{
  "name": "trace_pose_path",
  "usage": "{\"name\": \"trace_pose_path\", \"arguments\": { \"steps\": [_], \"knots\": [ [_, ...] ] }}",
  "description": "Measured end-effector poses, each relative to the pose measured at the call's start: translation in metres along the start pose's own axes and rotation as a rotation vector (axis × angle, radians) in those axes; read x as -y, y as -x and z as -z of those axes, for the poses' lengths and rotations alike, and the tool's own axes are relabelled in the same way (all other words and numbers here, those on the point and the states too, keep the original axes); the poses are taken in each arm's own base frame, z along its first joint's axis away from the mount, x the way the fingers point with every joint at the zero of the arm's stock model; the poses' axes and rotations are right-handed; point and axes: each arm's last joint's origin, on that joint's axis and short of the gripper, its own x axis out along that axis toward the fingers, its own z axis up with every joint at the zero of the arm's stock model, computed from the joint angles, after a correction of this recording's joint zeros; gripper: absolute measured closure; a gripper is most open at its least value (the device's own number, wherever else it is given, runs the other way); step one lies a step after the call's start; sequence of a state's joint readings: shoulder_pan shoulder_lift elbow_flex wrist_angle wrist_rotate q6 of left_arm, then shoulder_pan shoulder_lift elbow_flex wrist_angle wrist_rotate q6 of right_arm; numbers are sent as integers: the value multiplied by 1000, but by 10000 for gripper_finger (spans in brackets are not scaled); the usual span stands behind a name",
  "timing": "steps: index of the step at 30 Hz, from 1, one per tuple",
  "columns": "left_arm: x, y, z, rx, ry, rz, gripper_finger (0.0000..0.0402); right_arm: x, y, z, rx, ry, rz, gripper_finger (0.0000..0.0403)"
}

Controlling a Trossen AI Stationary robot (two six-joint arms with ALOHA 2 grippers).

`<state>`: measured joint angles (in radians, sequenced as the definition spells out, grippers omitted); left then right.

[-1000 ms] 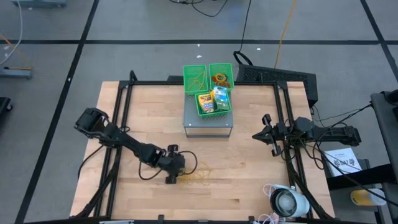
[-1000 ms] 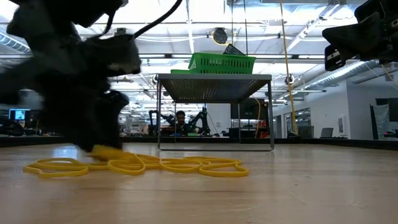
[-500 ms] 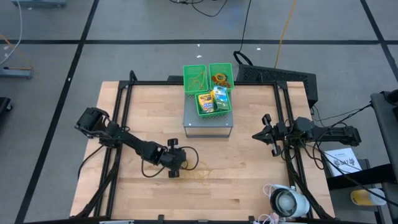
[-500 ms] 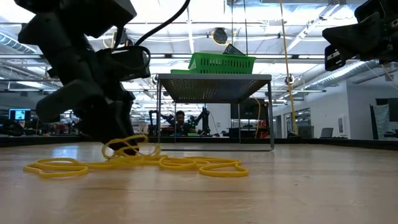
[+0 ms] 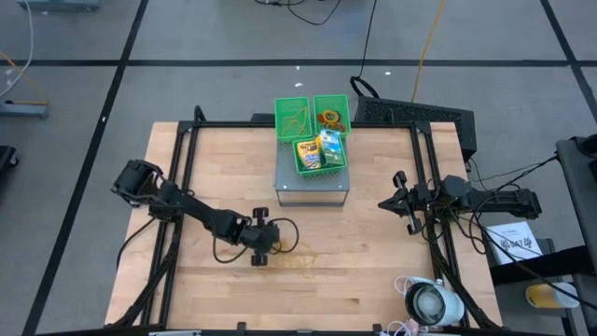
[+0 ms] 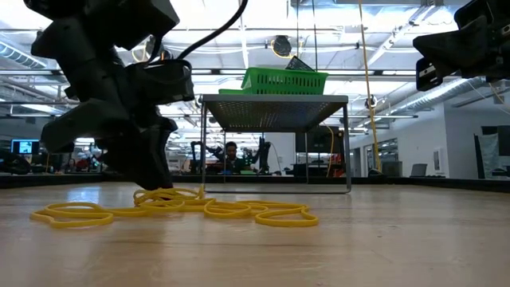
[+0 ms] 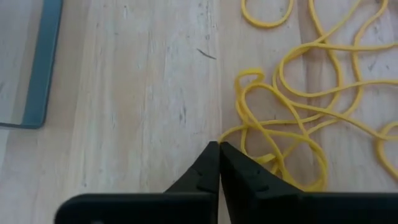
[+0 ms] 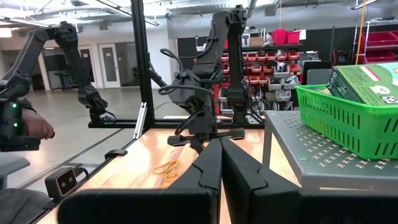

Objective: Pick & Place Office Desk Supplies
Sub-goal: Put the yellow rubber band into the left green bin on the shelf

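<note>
A tangle of yellow rubber bands lies flat on the wooden table, near its front middle. My left gripper slants down onto the left end of the tangle and is shut. My right gripper hangs shut and level above the table's right side, touching nothing. A crayon box, a green-white packet and coloured rings sit in the green bins. My left gripper pinches a strand at the tangle's edge between its fingertips. The fingers come slanting down from the table's left. The bands bunch in a small heap at the tips, and the other loops lie slack on the table.
Green mesh bins stand on a grey perforated stand at the far middle. A white round device with cables sits at the near right corner. Black frame rails run along both sides of the table.
My left gripper has shut its fingers at the left end of the rubber bands. The strands beside its tips have been drawn together into a small raised heap, while the loops farther out have stayed flat.
</note>
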<state>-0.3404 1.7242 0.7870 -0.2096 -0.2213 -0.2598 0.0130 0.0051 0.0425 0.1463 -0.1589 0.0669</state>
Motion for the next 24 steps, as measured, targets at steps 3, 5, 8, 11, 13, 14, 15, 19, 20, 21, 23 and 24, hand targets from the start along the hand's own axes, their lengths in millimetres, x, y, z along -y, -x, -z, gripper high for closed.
{"name": "trace_pose_path", "arguments": {
  "steps": [3, 5, 8, 11, 13, 14, 15, 19, 20, 21, 23, 24],
  "knots": [
    [-4, 12, -2, 19, -9, 2, 397, 0, 0, 0, 0, 0, 0, 403],
    [-8, 21, -2, 30, -4, -6, 393, 0, 0, 0, 0, 0, 0, 403],
    [-12, 39, -9, 97, 14, -19, 398, 0, 0, 0, 1, 0, 1, 403],
    [-16, 50, -11, 124, 28, -25, 395, 0, 0, 0, 3, 0, 0, 403],
    [-17, 56, -13, 148, 30, -20, 397, 0, 0, 0, 1, 0, 0, 403],
    [-17, 58, -14, 164, 28, -16, 398, 0, 0, 0, 0, 0, 0, 403],
    [-17, 61, -15, 174, 24, -16, 398, 0, 0, 0, 2, 0, 0, 403],
    [-18, 68, -19, 231, 23, -4, 398, 0, 0, 0, 2, 0, 0, 403],
    [-18, 71, -21, 255, 21, 6, 399, 0, 0, -1, 5, 1, 0, 403],
    [-18, 75, -23, 278, 20, 11, 399, 0, 0, 0, 4, 1, 0, 403],
    [-19, 82, -27, 339, 25, 23, 397, 0, 0, 0, 0, 0, 0, 403],
    [-19, 86, -29, 368, 21, 28, 398, 0, 0, 0, 0, 0, 0, 403]
  ]
}}
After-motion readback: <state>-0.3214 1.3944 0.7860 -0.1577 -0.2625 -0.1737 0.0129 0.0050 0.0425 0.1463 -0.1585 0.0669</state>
